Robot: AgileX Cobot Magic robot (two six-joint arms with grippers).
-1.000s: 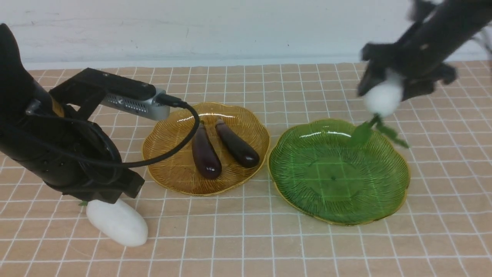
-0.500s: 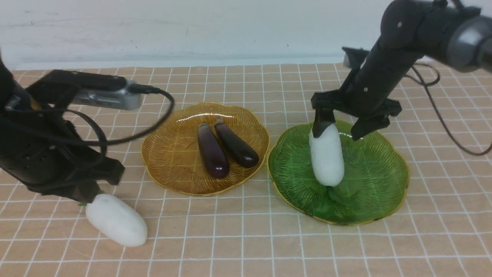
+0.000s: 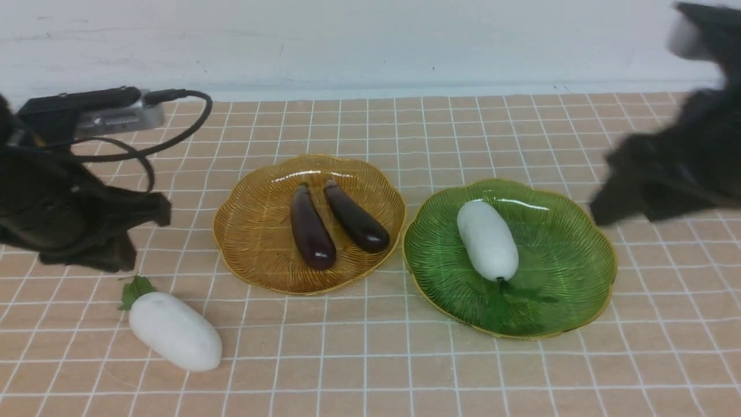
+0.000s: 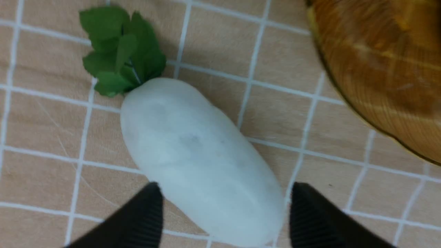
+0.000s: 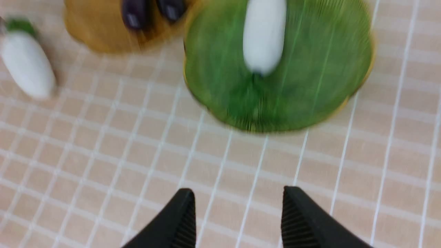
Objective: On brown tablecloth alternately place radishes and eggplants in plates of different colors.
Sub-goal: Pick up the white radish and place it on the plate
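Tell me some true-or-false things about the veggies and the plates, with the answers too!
1. Both eggplants lie in the amber plate. True.
2. The green plate has nothing in it. False: one radish lies in it.
3. The other radish lies on the brown tablecloth. True.
4. The right fingers hold a radish. False: they are open, with nothing between them.

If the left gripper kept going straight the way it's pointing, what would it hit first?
Probably the white radish on the brown tablecloth: the left wrist view shows its rounded end straight ahead, between the fingers of the open left gripper. How far off is unclear.
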